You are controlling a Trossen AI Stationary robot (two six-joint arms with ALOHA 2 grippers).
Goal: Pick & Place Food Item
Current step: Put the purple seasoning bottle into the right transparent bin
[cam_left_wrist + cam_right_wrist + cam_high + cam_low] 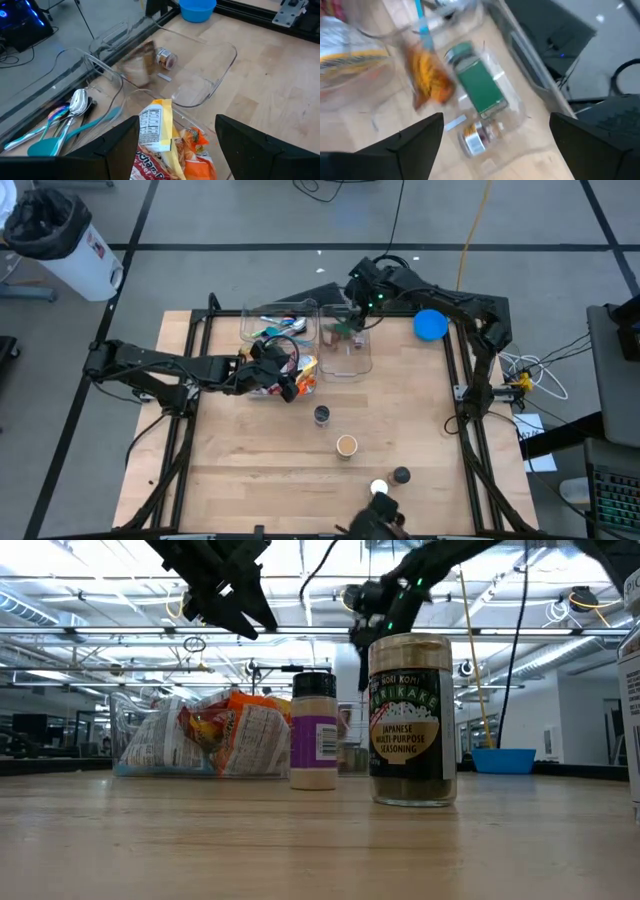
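Crinkly, light snack bags (165, 150) just below the open left gripper (177, 142) will slip; pinch a top edge; right gripper (492, 145) open, empty.

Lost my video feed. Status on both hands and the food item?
Right hand open above clear bin. Green jar lying inside it. Left hand open over snack bags. Nothing blocking.

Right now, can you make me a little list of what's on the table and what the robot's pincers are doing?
left pincer: open, over the snack packets in a clear bin
right pincer: open, above another clear bin
in that bin: green-labelled jar, small jar, orange packet
utensil bin: spoons, teal spatula
table front: seasoning jar, purple-labelled bottle
far corner: blue bowl
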